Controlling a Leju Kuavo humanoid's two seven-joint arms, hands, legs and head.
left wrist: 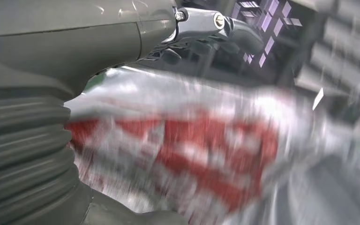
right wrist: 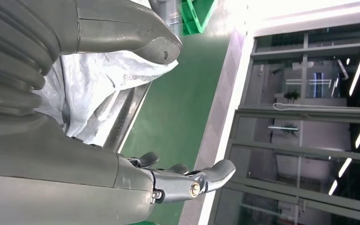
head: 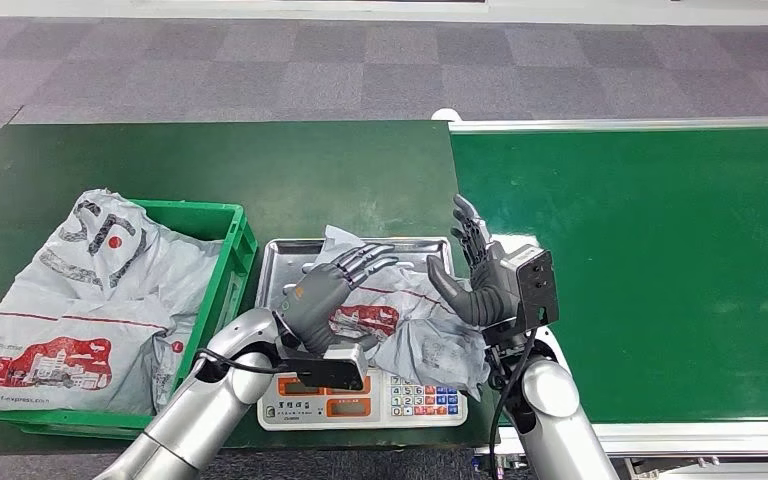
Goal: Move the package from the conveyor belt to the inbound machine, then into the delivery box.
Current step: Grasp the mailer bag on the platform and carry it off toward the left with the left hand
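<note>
While the left hand (head: 332, 288) moves just above the package (head: 400, 318), covering part of it on the scale tray (head: 290, 262), you see blur at that wrist; right hand (head: 475, 270) spread, empty.

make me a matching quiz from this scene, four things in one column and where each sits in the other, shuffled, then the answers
Things
1. grey plastic courier package with red print
2. pile of grey courier bags
3. left hand
4. right hand

Places
A. inside the green plastic crate
B. raised, fingers apart, at the right edge of the scale's steel tray
C. lying on the steel tray of the white weighing scale
D. just above the package

Pairs: 1-C, 2-A, 3-D, 4-B
</note>
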